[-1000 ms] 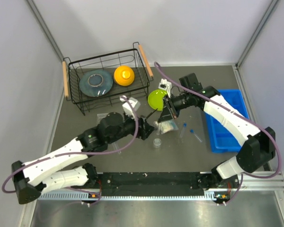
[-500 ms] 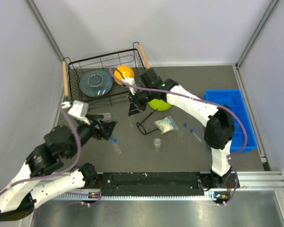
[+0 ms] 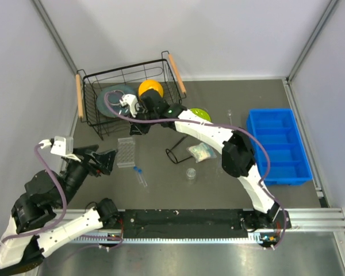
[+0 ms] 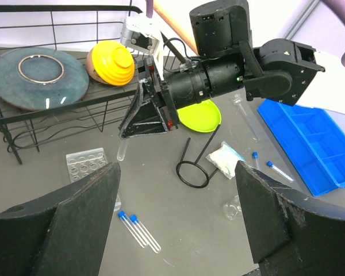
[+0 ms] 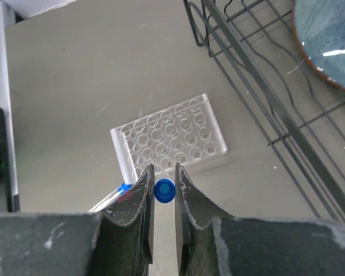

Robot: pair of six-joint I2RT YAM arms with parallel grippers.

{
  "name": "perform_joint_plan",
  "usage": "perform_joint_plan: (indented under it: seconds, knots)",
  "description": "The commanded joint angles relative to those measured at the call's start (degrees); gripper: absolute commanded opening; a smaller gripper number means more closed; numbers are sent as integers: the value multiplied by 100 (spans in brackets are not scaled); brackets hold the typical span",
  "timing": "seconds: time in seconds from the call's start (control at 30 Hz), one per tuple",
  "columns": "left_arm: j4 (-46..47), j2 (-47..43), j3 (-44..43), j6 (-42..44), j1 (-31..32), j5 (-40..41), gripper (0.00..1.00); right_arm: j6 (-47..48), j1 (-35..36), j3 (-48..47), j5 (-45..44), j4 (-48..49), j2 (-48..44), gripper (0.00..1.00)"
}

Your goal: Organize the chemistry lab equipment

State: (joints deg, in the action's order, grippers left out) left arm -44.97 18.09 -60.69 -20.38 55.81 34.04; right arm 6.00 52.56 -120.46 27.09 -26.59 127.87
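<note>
The right wrist view shows the right gripper (image 5: pixel 164 174) pinching 1 blue-capped test tube (image 5: pixel 164 191) above the tube rack (image 5: pixel 169 141). In the left wrist view the left gripper (image 4: pixel 175 190) gapes wide and empty over 2 spare tubes (image 4: pixel 139 230).

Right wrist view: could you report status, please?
Right gripper shut on blue-capped test tube, near tube rack. Left gripper open, empty. Nothing blocking.

Clear plastic tube rack (image 5: pixel 169 142); black wire basket (image 4: pixel 57 7); glossy grey plate (image 4: pixel 11 80).
</note>
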Motion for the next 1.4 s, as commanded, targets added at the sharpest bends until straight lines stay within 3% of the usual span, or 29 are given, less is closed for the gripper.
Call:
perform_joint_plan:
  seconds: [0.0, 0.63, 1.37]
  knots:
    - [-126, -156, -75, 43, -18, 226, 87, -116, 220, -600, -634, 707, 290, 8]
    - [-469, -525, -5, -80, -18, 322, 87, 173, 475, -1111, -1321, 1217, 1213, 9]
    - [-451, -499, 22, -27, -18, 305, 88, 165, 554, -812, -1347, 1121, 1231, 9]
